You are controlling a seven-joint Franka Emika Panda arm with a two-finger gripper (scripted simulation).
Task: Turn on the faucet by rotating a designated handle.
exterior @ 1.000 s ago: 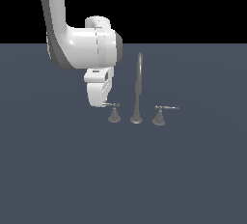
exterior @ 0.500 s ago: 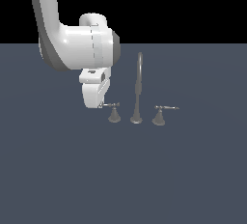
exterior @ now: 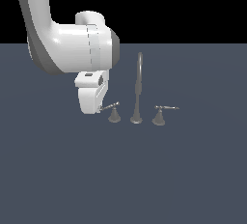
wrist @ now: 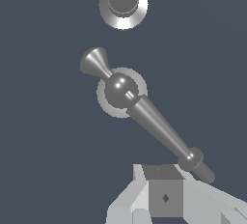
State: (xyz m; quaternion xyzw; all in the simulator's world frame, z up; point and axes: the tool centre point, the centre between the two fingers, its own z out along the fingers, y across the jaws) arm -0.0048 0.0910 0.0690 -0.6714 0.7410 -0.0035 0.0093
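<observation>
The faucet (exterior: 138,89) is a small grey set with a tall gooseneck spout between two cone-based handles. The handle (exterior: 114,115) is the one toward the exterior view's left, and its thin lever (exterior: 109,106) points at my white hand. My gripper (exterior: 100,109) sits right at the lever's tip, its fingertips mostly hidden by the hand. In the wrist view the handle (wrist: 120,91) is seen from above, its lever (wrist: 161,131) running to a knobbed tip beside my gripper (wrist: 164,189). The fingers look shut with nothing between them.
The twin handle (exterior: 158,117) stands past the spout toward the exterior view's right, its lever pointing right. The spout's base (wrist: 123,5) shows beyond the handle in the wrist view. Everything rests on a flat dark blue-grey floor (exterior: 144,179).
The arm's big white body has shifted a little toward the exterior view's left. The hand stays by the lever's tip. The lever's angle shows a clear change.
</observation>
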